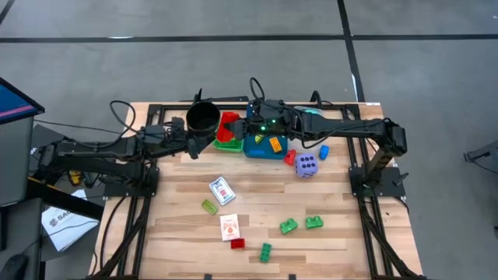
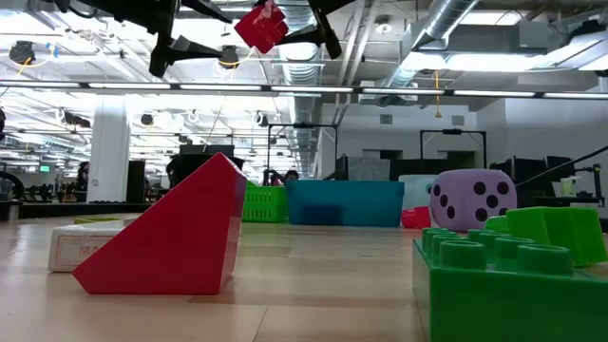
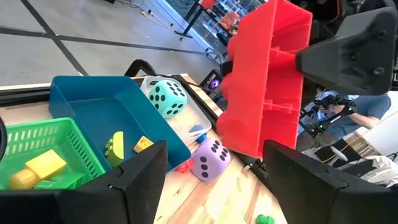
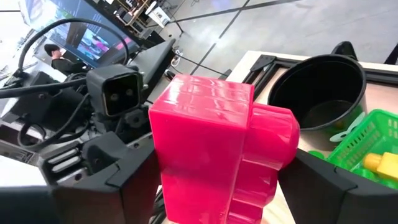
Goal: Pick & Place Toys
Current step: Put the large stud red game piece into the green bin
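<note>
Several bricks lay in the green tray and blue tray; many toys remained on the tabletop. The right claw gripped a red brick; the left claw stood wide.

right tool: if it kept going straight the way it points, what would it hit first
The right tool holds the red brick, with the left tool directly ahead, its wrist camera facing it. Carried straight on, the brick would probably meet the left tool's fingers first, though depth is unclear.

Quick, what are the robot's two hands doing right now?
Left gripper: open, holding nothing.
Right gripper: closed on the big red plastic building brick.
</note>
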`<state>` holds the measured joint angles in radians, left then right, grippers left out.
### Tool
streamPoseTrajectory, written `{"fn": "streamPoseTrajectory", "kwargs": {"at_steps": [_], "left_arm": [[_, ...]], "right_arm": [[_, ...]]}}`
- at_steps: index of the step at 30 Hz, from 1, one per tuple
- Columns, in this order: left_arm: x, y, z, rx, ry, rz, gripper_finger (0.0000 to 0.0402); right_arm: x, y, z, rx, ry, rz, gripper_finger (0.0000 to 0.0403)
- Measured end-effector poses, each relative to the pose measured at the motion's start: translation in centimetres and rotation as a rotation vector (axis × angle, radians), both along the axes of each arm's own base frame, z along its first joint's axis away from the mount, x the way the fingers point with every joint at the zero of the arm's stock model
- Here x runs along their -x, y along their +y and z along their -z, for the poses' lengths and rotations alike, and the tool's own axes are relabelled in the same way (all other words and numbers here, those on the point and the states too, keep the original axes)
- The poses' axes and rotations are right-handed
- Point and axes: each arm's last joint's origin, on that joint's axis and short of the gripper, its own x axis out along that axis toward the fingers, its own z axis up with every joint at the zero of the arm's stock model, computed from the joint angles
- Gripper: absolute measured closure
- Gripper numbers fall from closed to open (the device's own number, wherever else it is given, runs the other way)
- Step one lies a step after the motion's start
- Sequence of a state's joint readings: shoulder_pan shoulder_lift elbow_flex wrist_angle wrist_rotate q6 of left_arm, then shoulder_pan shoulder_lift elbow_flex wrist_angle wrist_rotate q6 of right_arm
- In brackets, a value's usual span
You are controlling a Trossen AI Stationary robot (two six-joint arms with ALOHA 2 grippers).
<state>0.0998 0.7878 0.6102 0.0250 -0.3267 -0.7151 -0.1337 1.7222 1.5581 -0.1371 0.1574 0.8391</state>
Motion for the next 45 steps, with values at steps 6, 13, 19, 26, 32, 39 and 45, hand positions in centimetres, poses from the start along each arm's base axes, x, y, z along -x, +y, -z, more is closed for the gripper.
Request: {"fn": "streamPoseTrajectory", "kwargs": {"at_steps": [6, 13, 19, 26, 32, 39, 45], "left_arm": [[-0.7, 0.0, 0.4, 0.004, 0.015, 0.013, 0.0144], [-1.0, 0.0, 0.1, 0.001, -0.022, 0.018, 0.0144], [-1.0, 0.0, 0.1, 0.001, -0.021, 0.019, 0.0144], [-1.0, 0.0, 0.1, -0.001, -0.023, 0.019, 0.0144], [-0.9, 0.0, -0.1, -0.001, -0.034, 0.020, 0.0144], [-1.0, 0.0, 0.0, 0.000, -0.030, 0.026, 0.0144], [-1.0, 0.0, 0.0, -0.001, -0.028, 0.031, 0.0144]], "right_arm": [[0.0, 0.0, 0.0, 0.000, 0.000, 0.001, 0.0131], [0.0, 0.1, 0.0, 0.000, 0.000, -0.003, 0.0131], [-0.1, 0.4, 0.0, -0.004, -0.004, -0.023, 0.0131], [-0.2, 0.8, -0.2, -0.006, -0.021, -0.045, 0.0131], [-0.3, 1.0, -0.4, -0.002, -0.057, -0.069, 0.0131], [-0.4, 1.1, -0.4, -0.014, -0.060, -0.113, 0.0131], [-0.4, 1.2, -0.5, -0.024, -0.067, -0.151, 0.0131]]}}
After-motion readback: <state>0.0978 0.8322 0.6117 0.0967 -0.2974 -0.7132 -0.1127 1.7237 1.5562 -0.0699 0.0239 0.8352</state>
